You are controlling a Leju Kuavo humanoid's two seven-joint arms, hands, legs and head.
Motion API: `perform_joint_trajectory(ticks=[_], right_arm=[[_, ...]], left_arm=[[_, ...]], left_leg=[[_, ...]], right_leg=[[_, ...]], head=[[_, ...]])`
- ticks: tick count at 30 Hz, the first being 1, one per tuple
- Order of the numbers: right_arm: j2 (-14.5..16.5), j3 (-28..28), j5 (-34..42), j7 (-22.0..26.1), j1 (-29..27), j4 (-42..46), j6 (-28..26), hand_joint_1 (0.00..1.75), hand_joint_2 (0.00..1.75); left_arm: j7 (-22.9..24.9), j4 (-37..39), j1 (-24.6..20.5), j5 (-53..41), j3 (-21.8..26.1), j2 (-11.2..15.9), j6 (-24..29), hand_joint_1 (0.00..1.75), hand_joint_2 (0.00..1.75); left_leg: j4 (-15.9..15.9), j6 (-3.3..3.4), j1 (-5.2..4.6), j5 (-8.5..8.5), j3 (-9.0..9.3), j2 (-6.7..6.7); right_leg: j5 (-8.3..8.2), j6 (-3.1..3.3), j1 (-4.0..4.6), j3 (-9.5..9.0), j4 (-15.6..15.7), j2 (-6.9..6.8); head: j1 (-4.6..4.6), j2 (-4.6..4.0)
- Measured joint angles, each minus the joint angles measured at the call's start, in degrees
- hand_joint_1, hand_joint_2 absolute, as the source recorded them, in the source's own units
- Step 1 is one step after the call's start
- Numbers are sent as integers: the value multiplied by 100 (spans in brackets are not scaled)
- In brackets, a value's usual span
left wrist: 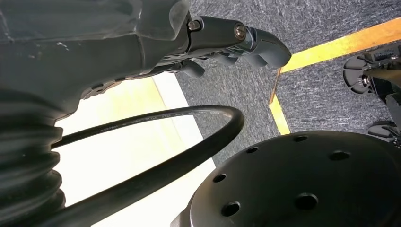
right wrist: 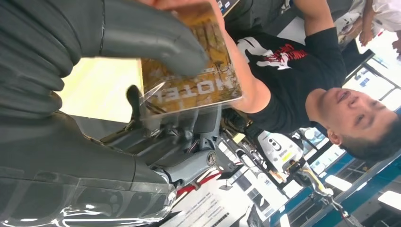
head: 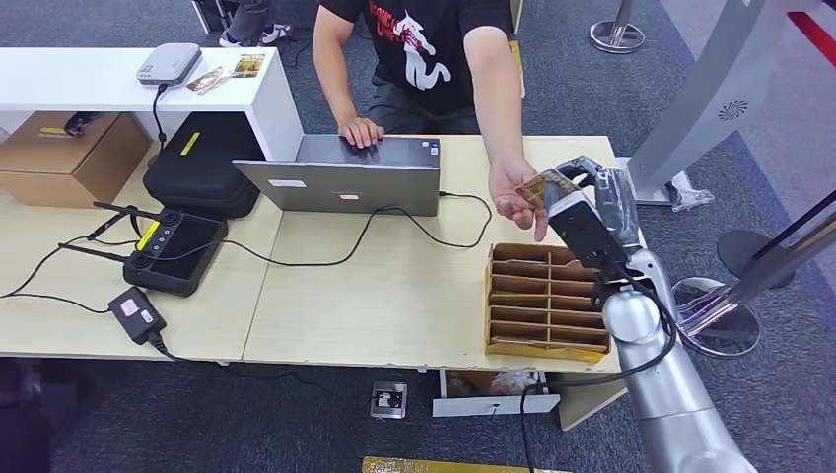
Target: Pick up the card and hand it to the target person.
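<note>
The card (head: 545, 184), yellow-brown with "HOTEL" printed on it, is pinched in my right hand (head: 592, 212), raised over the table's far right part. In the right wrist view my thick grey thumb (right wrist: 151, 38) presses on the card (right wrist: 198, 80). The person (head: 424, 49) in a black T-shirt sits behind the table. Their outstretched hand (head: 513, 194) lies palm up right under the card and touches its edge. My left hand (left wrist: 208, 38) hangs low beside a black stool seat, above the carpet, holding nothing.
A cardboard divider box (head: 542, 301) sits just below my right hand. An open laptop (head: 345, 177) stands mid-table under the person's other hand. A black controller (head: 177, 251), a black case (head: 202, 163) and cables occupy the left side. Metal stand bases (head: 725, 315) stand to the right.
</note>
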State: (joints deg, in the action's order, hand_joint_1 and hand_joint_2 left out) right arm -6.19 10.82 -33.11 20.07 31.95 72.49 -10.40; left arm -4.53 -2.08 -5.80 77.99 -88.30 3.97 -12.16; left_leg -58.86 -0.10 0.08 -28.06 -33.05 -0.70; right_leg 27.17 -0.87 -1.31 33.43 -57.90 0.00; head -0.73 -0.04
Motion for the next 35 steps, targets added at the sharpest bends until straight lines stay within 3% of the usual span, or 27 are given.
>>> perform_joint_trajectory(ticks=[9,20,28,35], right_arm=[[186,133,10,12,602,-817,-30,0,175],[219,228,162,110,730,-1116,-155,0,175],[88,270,296,-44,555,-484,-45,0,175],[-136,260,796,-175,132,424,514,0,175]], left_arm=[[-2,0,6,66,0,-2,12,0,175],[-19,0,33,166,0,-2,12,0,175],[-41,0,62,279,0,-4,-5,0,175],[-79,0,80,386,0,-9,-19,0,175]], left_leg=[[0,0,0,0,-1,-4],[-1,0,0,0,0,-3],[-1,0,0,0,1,-3],[-1,0,0,-1,1,-2]], right_leg=[[1,0,0,0,0,-3],[1,0,0,1,0,-3],[1,1,1,4,1,-2],[2,0,0,5,3,-2]], head=[[0,0],[0,0],[0,0],[0,0]])
